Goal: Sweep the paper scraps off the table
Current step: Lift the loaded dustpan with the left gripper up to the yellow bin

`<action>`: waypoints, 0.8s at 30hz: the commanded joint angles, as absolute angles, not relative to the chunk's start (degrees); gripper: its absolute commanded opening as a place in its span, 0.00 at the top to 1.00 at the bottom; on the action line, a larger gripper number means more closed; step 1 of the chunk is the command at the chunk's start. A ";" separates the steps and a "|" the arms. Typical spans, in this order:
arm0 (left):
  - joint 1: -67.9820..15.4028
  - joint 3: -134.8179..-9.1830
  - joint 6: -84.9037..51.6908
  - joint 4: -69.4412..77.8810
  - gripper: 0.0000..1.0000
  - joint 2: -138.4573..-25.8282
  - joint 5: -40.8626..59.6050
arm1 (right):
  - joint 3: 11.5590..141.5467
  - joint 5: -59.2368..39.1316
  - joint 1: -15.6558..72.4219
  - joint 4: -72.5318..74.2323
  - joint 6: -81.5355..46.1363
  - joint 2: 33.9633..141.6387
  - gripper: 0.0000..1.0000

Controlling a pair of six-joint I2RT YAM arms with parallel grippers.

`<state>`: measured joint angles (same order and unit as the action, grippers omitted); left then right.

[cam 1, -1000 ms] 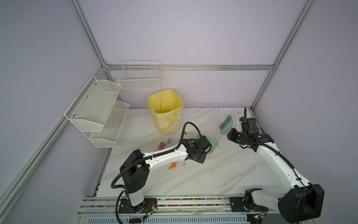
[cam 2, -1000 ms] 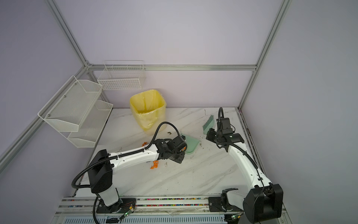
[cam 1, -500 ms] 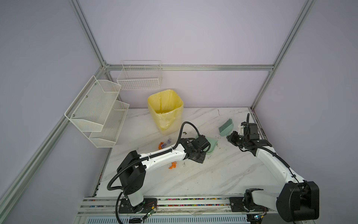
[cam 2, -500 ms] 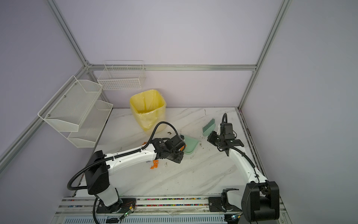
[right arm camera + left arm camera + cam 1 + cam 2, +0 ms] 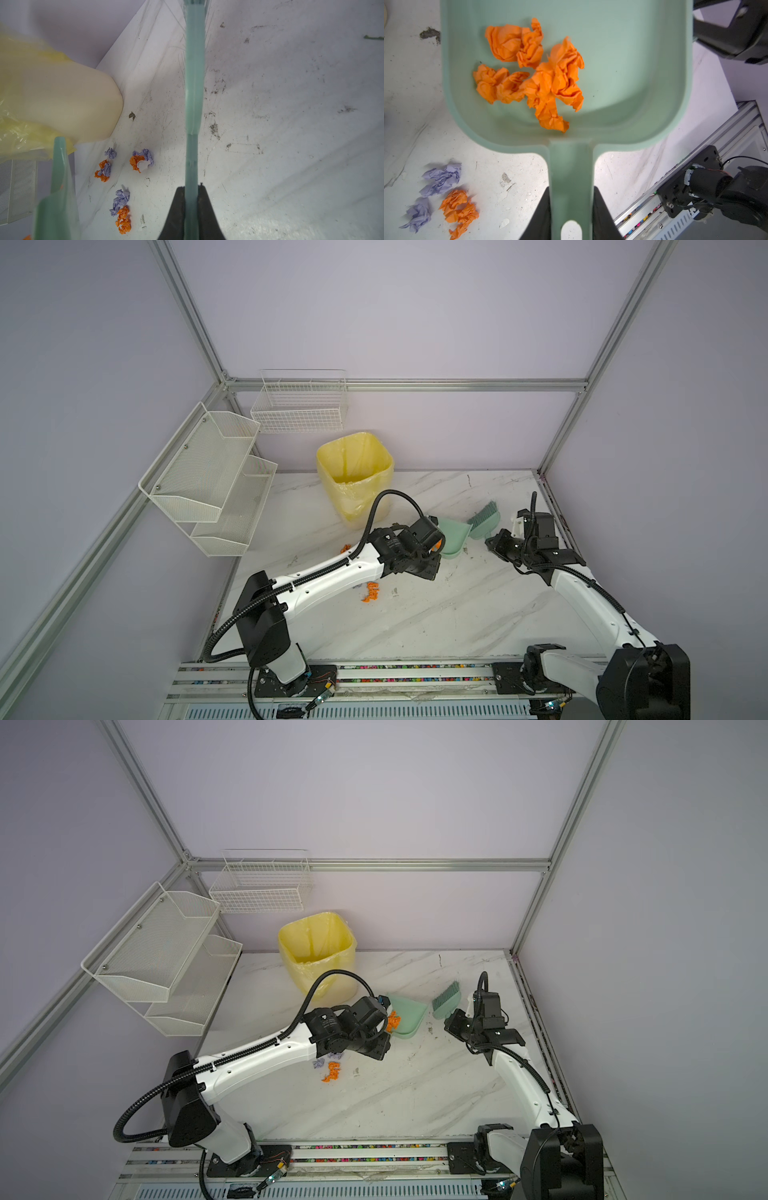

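Closest to me runs the aluminium rail (image 5: 415,672) that carries both arm bases. Behind it lies the table (image 5: 457,622), a white marble-patterned top with grey veins, many scuffs and dark specks.

On the left part of the table, just beside the left forearm, some loose paper scraps (image 5: 332,1071) lie together: orange wads and lilac ones close by. The right wrist view shows three small groups of them (image 5: 122,209) on the bare surface, not far from the foot of the bin.

A little farther, near the middle, the left gripper (image 5: 571,207) is closed on the handle of a green dustpan (image 5: 623,52), with one black finger on each side of it. Several orange wads (image 5: 537,72) lie inside the pan, just beyond this gripper. The loose ones lie on the table to the side of the handle, nearer to the front rail. Whether the pan touches the table I cannot tell.

On the right side, the right gripper (image 5: 192,199) is clamped tight on the thin handle of a green brush (image 5: 484,522). The bristles point toward the back wall. The brush head is just beside the dustpan, not touching it. The loose scraps are well apart from this gripper, on the other side of the pan.

Farther back, a bin (image 5: 353,472) lined with a yellow bag stands near the back wall. White wire racks (image 5: 216,477) hang on the left wall and a wire basket (image 5: 299,406) hangs on the back one. The walls are plain pale lilac, framed by aluminium posts.
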<state>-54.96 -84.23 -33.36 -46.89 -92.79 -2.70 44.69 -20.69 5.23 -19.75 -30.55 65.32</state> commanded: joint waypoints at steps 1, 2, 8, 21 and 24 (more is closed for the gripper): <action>-53.25 -91.73 -32.24 -46.23 0.91 -91.58 -1.14 | 46.67 -21.03 5.18 -21.17 -28.33 65.13 1.00; -52.86 -92.28 -32.25 -46.23 0.91 -91.65 -0.59 | 46.60 -20.58 5.19 -21.06 -28.26 64.69 1.00; -49.41 -95.90 -32.61 -46.22 0.91 -92.52 4.47 | 46.49 -19.30 5.19 -20.23 -27.58 64.23 1.00; -44.31 -100.37 -33.44 -44.81 0.91 -92.81 10.11 | 46.14 -18.90 5.19 -19.35 -26.19 66.36 1.00; -43.49 -101.32 -33.40 -44.82 0.91 -92.66 11.11 | 46.62 -18.96 5.19 -19.55 -26.02 66.72 1.00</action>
